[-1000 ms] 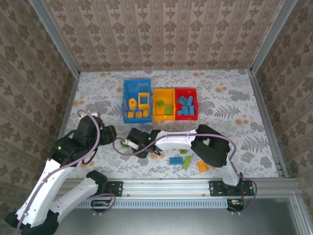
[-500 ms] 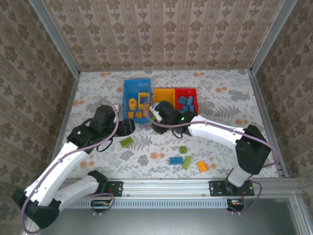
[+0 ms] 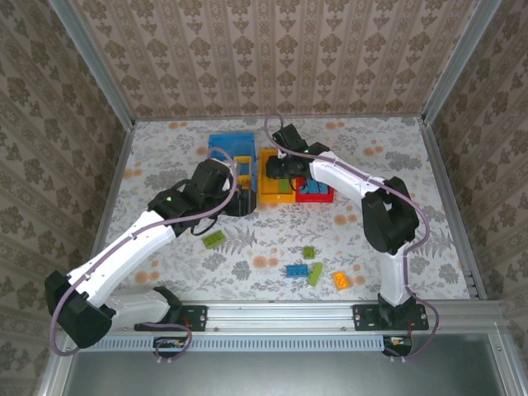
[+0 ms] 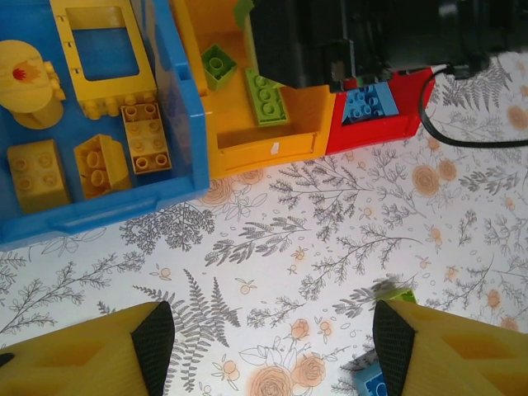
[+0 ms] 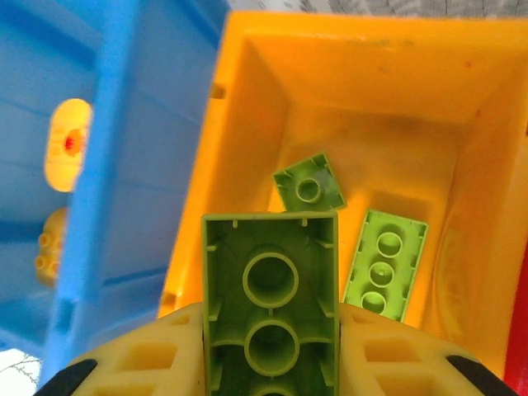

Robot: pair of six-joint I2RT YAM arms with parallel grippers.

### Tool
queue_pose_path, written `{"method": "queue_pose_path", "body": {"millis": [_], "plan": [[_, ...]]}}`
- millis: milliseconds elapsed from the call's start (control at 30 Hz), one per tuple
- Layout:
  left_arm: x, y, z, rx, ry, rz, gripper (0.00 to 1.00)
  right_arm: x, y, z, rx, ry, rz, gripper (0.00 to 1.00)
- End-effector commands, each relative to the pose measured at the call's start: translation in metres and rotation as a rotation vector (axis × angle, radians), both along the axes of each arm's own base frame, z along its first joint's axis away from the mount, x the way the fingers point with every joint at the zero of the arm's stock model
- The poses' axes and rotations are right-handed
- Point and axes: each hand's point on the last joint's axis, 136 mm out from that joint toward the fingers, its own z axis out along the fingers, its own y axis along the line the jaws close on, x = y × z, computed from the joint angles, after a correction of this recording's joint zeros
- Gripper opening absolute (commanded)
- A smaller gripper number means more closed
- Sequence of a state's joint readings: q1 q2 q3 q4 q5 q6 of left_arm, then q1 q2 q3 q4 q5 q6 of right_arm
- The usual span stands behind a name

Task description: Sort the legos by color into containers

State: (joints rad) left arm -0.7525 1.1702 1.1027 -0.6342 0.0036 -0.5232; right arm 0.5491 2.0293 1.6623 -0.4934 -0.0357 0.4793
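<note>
The right gripper is clamped on a lime green brick, its hollow underside toward the wrist camera. The brick hangs over the orange-yellow bin, seemingly close to the wall that adjoins the blue bin. Two green bricks lie on the bin's floor beyond it.

For a clean drop, I judge the brick should go a little further inside the orange-yellow bin, away from that wall. The jaws should then part gently so it falls flat and does not catch the rim.

The left gripper stands open and empty above the tabletop, in front of the blue bin.

How high the brick hangs over the bin's floor cannot be told. In the left wrist view the right gripper's dark body hides the orange-yellow bin's far part and much of the red bin beside it. From above, the right arm crosses both.
</note>
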Motion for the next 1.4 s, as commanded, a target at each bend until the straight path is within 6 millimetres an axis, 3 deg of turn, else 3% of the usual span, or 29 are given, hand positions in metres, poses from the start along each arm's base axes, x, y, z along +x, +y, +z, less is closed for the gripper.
{"method": "queue_pose_path", "body": {"millis": [0, 100, 233, 400, 500, 633, 767, 867, 967, 1033, 1067, 1233, 1367], "plan": [[0.003, -0.007, 0.017, -0.018, -0.055, -0.027, 0.68, -0.011, 0.0, -0.017, 0.006, 0.116, -0.02, 0.29], [0.002, -0.006, 0.016, -0.012, -0.052, -0.022, 0.68, -0.013, 0.002, -0.024, 0.006, 0.139, -0.011, 0.32], [0.001, -0.005, 0.014, -0.008, -0.047, -0.02, 0.68, -0.016, 0.002, -0.03, -0.004, 0.162, -0.01, 0.49], [0.0, -0.006, 0.011, -0.004, -0.039, -0.029, 0.68, -0.016, 0.003, -0.02, -0.006, 0.142, 0.0, 0.61], [-0.002, -0.009, 0.008, 0.003, -0.035, -0.052, 0.69, -0.015, 0.003, 0.0, -0.001, 0.103, 0.003, 0.62], [-0.008, -0.022, 0.003, 0.015, -0.029, -0.149, 0.71, -0.017, -0.002, 0.042, 0.007, 0.01, 0.005, 0.6], [-0.025, -0.043, -0.012, 0.04, 0.015, -0.3, 0.73, -0.031, -0.019, 0.082, 0.014, -0.092, -0.019, 0.58], [-0.053, -0.064, -0.031, 0.085, 0.038, -0.484, 0.74, -0.055, -0.037, 0.099, 0.025, -0.143, -0.017, 0.59], [-0.091, -0.079, -0.056, 0.204, -0.017, -0.731, 0.76, -0.093, -0.056, 0.093, 0.03, -0.137, 0.017, 0.62], [-0.114, -0.086, -0.074, 0.286, -0.089, -0.889, 0.77, -0.125, -0.065, 0.078, 0.051, -0.093, 0.054, 0.65], [-0.119, -0.089, -0.079, 0.299, -0.123, -0.937, 0.78, -0.14, -0.07, 0.084, 0.082, -0.098, 0.068, 0.66], [-0.123, -0.113, -0.104, 0.271, -0.236, -1.055, 0.81, -0.221, -0.097, 0.065, 0.166, 0.064, 0.064, 0.73], [-0.128, -0.13, -0.134, 0.343, -0.267, -1.148, 0.83, -0.262, -0.121, 0.063, 0.192, 0.129, 0.012, 0.76]]}}
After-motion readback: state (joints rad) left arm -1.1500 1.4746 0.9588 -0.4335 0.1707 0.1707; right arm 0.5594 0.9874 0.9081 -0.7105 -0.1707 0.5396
